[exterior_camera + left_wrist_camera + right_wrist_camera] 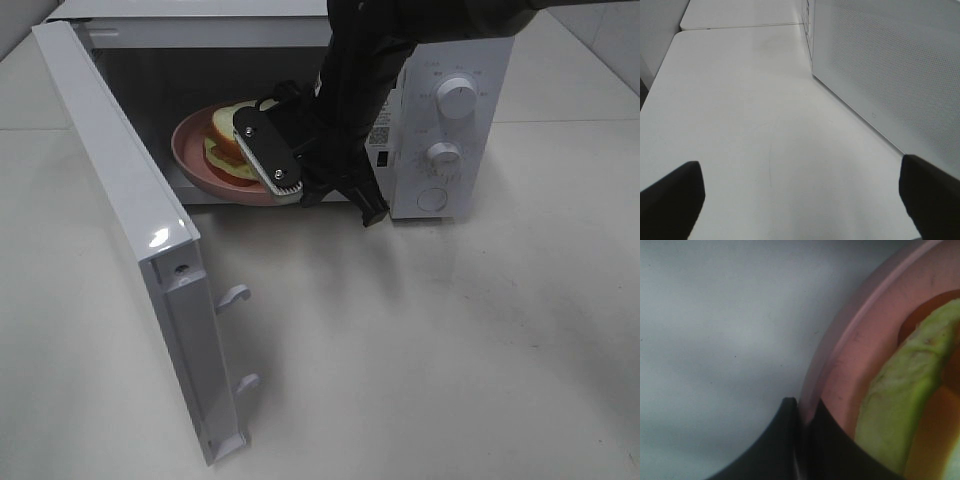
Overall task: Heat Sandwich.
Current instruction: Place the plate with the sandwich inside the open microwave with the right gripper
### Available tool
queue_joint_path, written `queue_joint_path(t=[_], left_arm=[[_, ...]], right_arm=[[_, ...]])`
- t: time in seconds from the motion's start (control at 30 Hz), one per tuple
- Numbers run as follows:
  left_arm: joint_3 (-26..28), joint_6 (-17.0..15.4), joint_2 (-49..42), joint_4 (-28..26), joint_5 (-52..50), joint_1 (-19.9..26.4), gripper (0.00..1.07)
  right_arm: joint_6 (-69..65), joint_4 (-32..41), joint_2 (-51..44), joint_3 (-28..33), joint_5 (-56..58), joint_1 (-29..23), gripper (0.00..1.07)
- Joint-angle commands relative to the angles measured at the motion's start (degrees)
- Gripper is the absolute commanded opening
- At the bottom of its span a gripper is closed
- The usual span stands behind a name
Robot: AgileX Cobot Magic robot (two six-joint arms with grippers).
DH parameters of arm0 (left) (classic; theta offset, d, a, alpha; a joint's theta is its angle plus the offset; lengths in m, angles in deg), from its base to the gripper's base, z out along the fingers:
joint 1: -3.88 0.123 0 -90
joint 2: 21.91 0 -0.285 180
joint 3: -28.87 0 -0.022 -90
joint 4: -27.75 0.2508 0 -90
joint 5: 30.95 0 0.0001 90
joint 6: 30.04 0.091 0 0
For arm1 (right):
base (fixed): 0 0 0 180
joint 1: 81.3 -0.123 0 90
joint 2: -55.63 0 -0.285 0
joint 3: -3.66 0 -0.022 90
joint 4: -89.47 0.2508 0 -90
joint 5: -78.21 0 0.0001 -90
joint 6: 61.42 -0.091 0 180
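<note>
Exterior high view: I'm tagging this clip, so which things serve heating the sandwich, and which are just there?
Part of the job:
sandwich; pink plate under it; microwave; its open door; right gripper, shut on the plate's rim.

Just there:
table; left gripper, open, holding nothing, beside the microwave.

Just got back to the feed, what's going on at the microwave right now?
The right gripper is shut on the rim of the pink plate, which carries the sandwich and is inside the microwave. Its door stands wide open and is not yet closed. The left gripper is open and empty, hovering over the table beside the microwave.
</note>
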Motion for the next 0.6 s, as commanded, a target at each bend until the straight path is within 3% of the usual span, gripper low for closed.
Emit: queue_joint_path(t=[0.03,0.6], left_arm=[[-0.1,0.1,-1.5,0.1,-0.5,-0.2,1.01],[-0.1,0.1,-1.5,0.1,-0.5,-0.2,1.01]], right_arm=[[-1.8,-0.8,1.0,-3.0,-0.1,-0.2,0.02],[-4.7,-0.8,8.9,-15.1,1.0,-0.2,0.03]])
